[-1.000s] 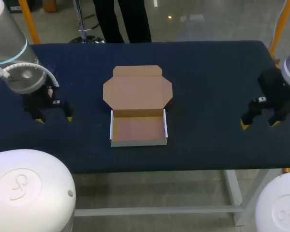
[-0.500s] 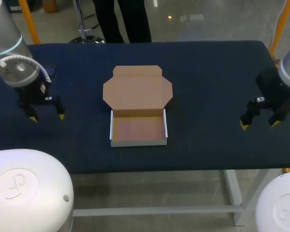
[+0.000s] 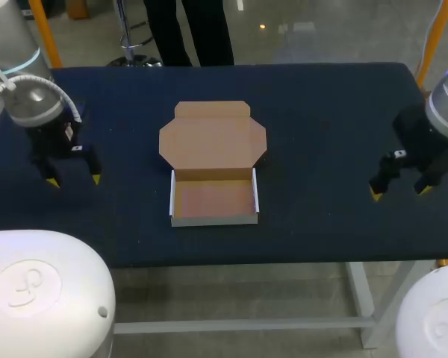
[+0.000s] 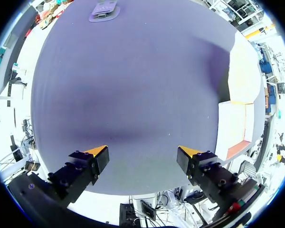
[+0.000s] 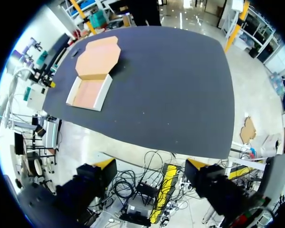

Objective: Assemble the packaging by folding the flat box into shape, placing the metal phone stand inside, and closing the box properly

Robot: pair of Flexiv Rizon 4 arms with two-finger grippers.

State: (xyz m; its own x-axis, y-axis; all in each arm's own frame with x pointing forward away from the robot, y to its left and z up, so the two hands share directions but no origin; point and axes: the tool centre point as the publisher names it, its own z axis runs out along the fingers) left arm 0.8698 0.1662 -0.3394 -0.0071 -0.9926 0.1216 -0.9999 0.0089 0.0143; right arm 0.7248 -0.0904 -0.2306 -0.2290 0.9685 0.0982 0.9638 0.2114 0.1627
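One open cardboard box on dark table

No legible text, no readable labels, numbers

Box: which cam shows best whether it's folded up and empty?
Head view. The box is seen whole from above: walls up, nothing inside, lid lying flat open behind it. The right wrist view shows all of it, but far off and slanted. The left wrist view sees it at a low angle, interior mostly hidden.
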